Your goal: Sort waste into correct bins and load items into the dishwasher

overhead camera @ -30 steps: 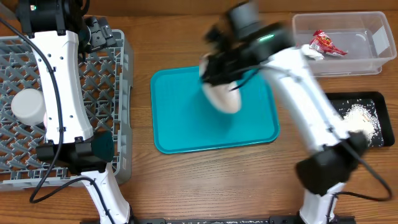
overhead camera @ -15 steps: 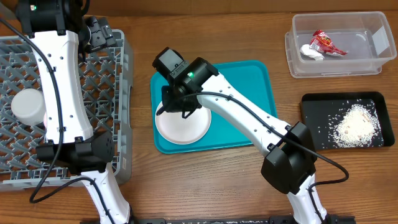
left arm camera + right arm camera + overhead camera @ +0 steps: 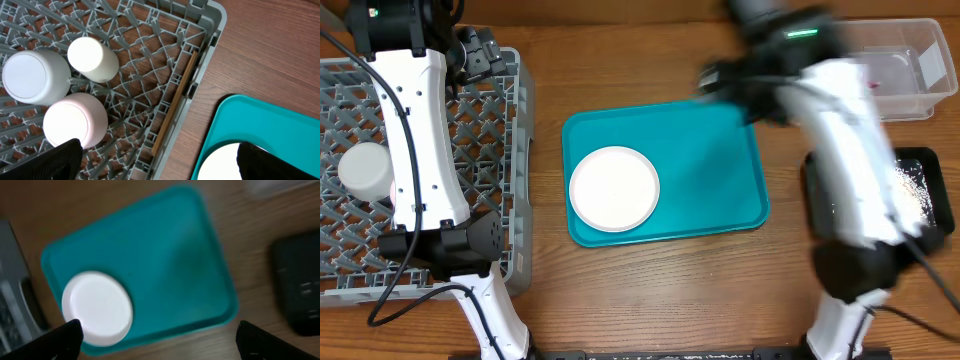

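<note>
The white plate (image 3: 614, 188) has been released on the left half of the teal tray (image 3: 720, 180); the right end effector (image 3: 159, 330), spread and empty, has been withdrawn rightward. The left end effector (image 3: 157, 160) is spread above the grey rack (image 3: 498, 140).

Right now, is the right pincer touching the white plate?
Apart. Overhead view: the right pincer is blurred near the teal tray's far corner while the white plate lies alone.

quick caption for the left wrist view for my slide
Pale bowl, pink bowl and white cup in the grey rack, chopsticks along its wall, white plate on the teal tray beside it
</note>
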